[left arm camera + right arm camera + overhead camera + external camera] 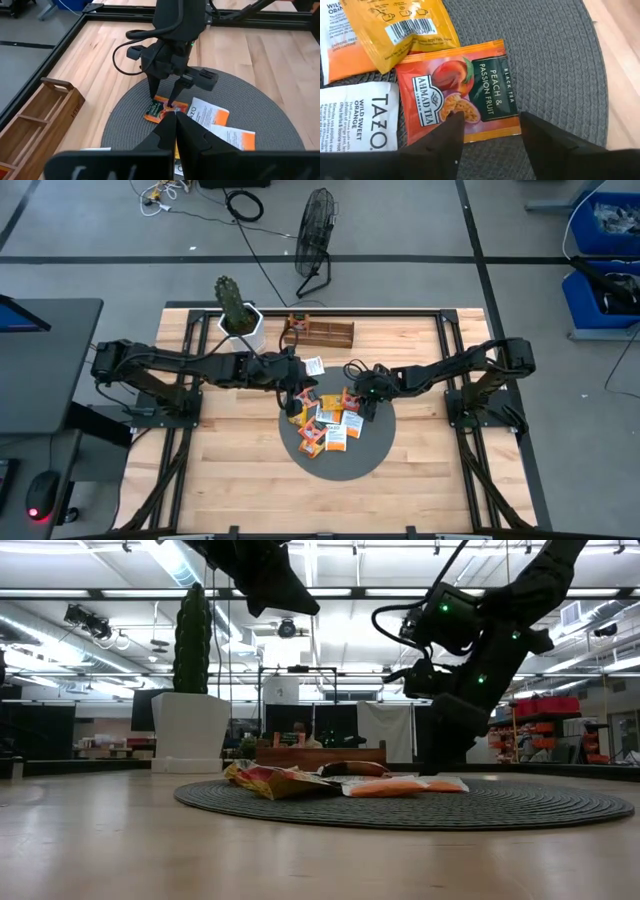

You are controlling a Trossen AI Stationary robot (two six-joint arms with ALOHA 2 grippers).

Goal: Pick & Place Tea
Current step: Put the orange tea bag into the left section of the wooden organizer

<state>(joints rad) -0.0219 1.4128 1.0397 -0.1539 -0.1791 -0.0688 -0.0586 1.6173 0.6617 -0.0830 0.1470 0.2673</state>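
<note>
The grey woven mat [335,463] lies on the wooden bench [230,470], and everything here gathers around it. A loose heap of tea sachets [330,430] covers the middle and left of the mat, orange, white and yellow packets overlapping one another, with 1 white sachet [314,366] lying off the mat towards the tray.

The right end effector [487,137] is down at the mat's edge on the tray side, its 2 fingers spread open and standing either side of an orange peach and passion fruit sachet [462,92]; that packet lies flat on the mat, touching a yellow sachet [400,27] and a white wild sweet orange sachet [355,117]. I cannot tell if the fingertips touch the packet or the mat.

The left end effector [175,132] hangs over the heap on the mat's side nearest the potted cactus [233,304], its fingers pressed together with nothing between them.

Beyond the tray, off the bench, a floor fan [316,240] stands on the grey floor.
</note>
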